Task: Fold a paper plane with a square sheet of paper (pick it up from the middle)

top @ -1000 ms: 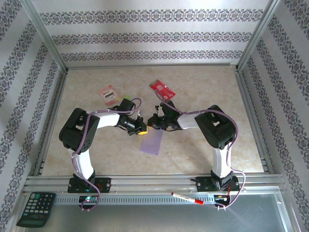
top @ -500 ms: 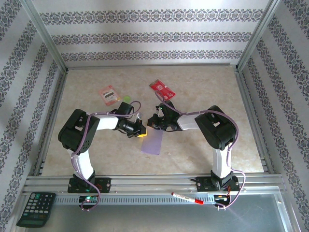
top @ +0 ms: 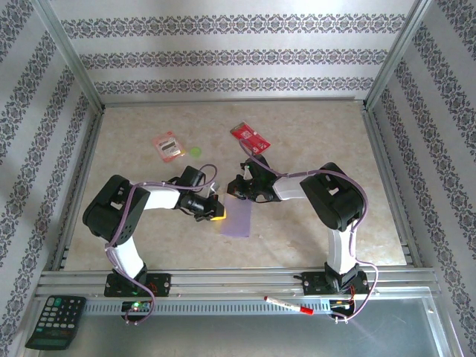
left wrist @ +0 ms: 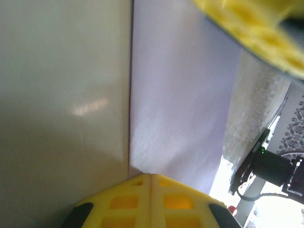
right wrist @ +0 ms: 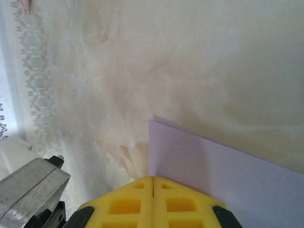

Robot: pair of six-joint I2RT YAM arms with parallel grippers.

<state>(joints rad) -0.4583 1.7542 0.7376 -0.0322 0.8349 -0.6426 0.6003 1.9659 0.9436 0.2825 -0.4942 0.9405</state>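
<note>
lilac sheet: thin pale lilac paper (top: 237,220), folded to a narrow rectangle, lying flat on the beige marbled table (top: 320,141) between the two arms. no dart shape yet.
left gripper: yellow-padded left gripper (top: 216,213), fingers pressed together with nothing visible between them. tips touch the sheet's left edge.
right gripper: yellow-padded right gripper (top: 236,190), fingers also pressed together and holding nothing. tips sit on the sheet's far-left corner.
changed: over the last second the left arm swung toward the near edge and its tips ran down the sheet's left side. the sheet turned slightly and now lies squarer to the table. the right gripper barely moved.
meaning: looks like a crease-pressing stroke, with the right tip pinning the corner while the left drags. task seems early, with the nose folds still to come.
risk: thin paper may skid under the drag and skew the fold.
clutter: red rectangular card (top: 249,137) and pink-red packet (top: 166,144) on the far side, well apart from the sheet.
</note>
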